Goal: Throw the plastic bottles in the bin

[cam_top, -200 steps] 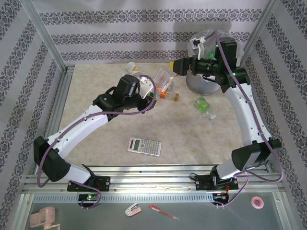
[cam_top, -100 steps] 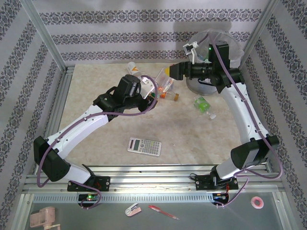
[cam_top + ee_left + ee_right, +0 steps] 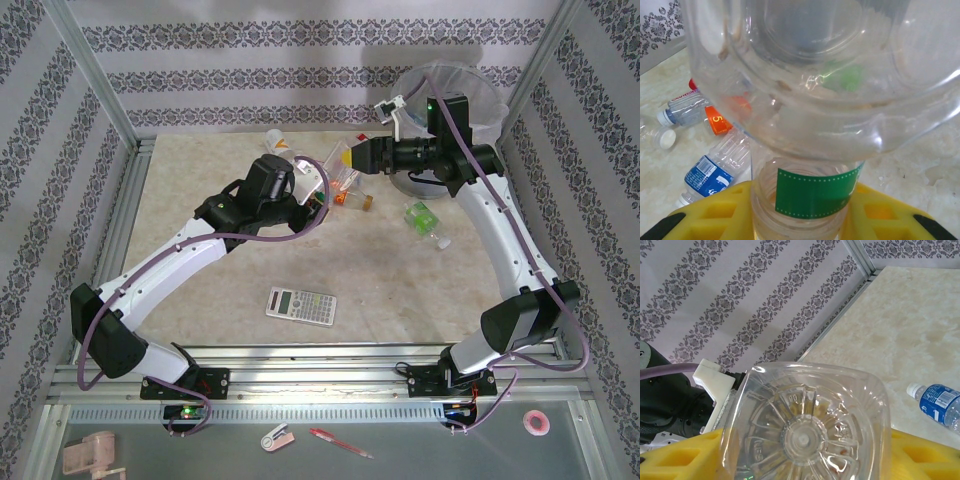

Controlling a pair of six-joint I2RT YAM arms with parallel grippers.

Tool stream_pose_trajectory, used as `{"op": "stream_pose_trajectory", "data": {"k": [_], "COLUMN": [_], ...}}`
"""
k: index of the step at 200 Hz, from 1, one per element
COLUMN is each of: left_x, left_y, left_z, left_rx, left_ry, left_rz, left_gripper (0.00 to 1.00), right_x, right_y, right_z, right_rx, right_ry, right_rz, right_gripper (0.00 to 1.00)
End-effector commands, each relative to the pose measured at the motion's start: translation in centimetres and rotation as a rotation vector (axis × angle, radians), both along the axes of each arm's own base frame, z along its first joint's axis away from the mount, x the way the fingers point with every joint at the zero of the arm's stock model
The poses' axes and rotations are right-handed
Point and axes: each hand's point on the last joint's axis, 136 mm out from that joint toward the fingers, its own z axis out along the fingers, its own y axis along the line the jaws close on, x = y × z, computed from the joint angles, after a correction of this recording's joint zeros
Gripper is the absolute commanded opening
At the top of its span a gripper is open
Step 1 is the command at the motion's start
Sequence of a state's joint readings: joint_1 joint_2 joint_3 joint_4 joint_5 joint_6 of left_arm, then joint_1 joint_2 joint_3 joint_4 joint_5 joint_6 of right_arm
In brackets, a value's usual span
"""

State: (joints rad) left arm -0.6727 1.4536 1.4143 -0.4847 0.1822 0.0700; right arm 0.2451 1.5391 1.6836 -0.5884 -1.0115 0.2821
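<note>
The left gripper (image 3: 805,220) is clamped narrowly on the neck of a clear bottle (image 3: 815,192) (green label band just above the yellow pads), holding it off the table at the far middle. A blue-labelled bottle (image 3: 707,175) lies on the marble below. The right gripper (image 3: 802,455) flanks that clear bottle's base closely; whether it grips I cannot tell. A green bottle (image 3: 421,214) lies near the bin (image 3: 482,88), far right.

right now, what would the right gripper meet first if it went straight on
Probably the clear bottle, sitting between the fingers of the right gripper and held at its neck by the left gripper.
</note>
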Motion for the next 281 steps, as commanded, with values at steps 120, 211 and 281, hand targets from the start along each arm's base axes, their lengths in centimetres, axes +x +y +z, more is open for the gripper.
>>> {"op": "stream_pose_trajectory", "data": {"k": [120,211,281], "left_x": [-0.2,0.3,0.2], "left_y": [-0.6,0.6,1.3], "left_z": [2.3,3.6,4.5], "left_rx": [-0.069,-0.181,-0.262], "left_ry": [-0.097,-0.145,-0.160], "left_rz": [0.031,0.123,0.160], "left_gripper": [1.00,1.00,1.00], "right_x": [0.8,4.2,4.5], "right_y": [-2.0,-11.3,-17.2], "right_z": [1.1,4.6,9.9], "right_rx": [-0.086,-0.212,-0.317], "right_ry": [-0.109,-0.275,-0.492], "right_rz": [-0.143,-0.570,-0.837], "right_gripper": [0.42,0.35,0.35]}}
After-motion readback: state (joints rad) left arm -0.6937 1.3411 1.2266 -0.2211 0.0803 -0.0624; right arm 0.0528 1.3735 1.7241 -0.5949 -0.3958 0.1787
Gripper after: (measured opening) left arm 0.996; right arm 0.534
